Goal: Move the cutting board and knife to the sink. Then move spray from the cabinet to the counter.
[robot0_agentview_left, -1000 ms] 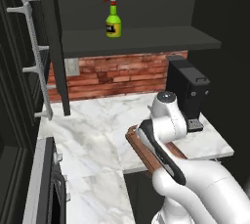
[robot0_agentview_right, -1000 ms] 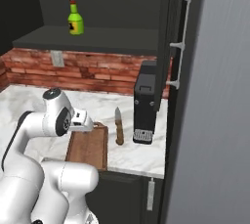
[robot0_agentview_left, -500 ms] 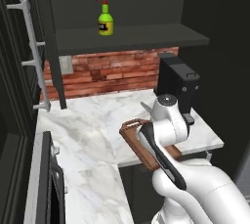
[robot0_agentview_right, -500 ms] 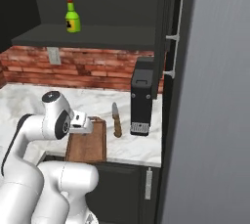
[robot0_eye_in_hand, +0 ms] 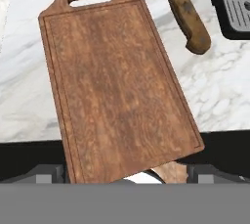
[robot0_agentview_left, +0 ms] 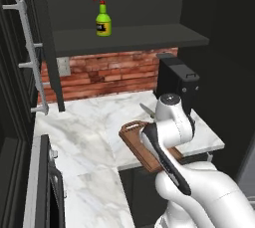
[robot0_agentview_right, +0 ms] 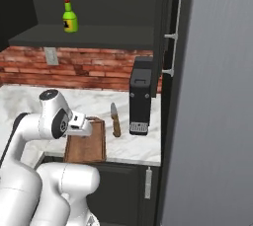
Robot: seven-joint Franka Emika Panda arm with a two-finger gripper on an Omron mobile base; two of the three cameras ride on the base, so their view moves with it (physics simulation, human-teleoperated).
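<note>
The flat reddish-brown wooden cutting board [robot0_eye_in_hand: 117,86] lies on the white grey-veined marble counter [robot0_agentview_left: 84,137], its near end overhanging the counter's front edge. The two-finger gripper [robot0_eye_in_hand: 124,173] hovers above that near end with its fingers spread wide, holding nothing.

Hazards, judged from this position:
- The board lies flat on the stone. Fingers closing from above may slide over the top face without catching an edge.
- A grip at the overhanging end alone puts most of the board's length beyond the fingers; the board may tilt or slip out on lifting.
- The small knife with grey blade and brown wooden handle [robot0_agentview_right: 114,120] lies just beside the board, apart from it. A sideways drag of the board could push the knife.
- The black boxy countertop appliance [robot0_agentview_right: 140,101] stands beyond the knife from the board and restricts a swing toward that side.

Surroundings, relative to the board: a red brick wall [robot0_agentview_left: 99,75] backs the counter behind it. Above, the dark open upper cabinet [robot0_agentview_left: 129,38] carries the bright green spray bottle with red-and-white nozzle [robot0_agentview_left: 103,19] upright on its shelf.
</note>
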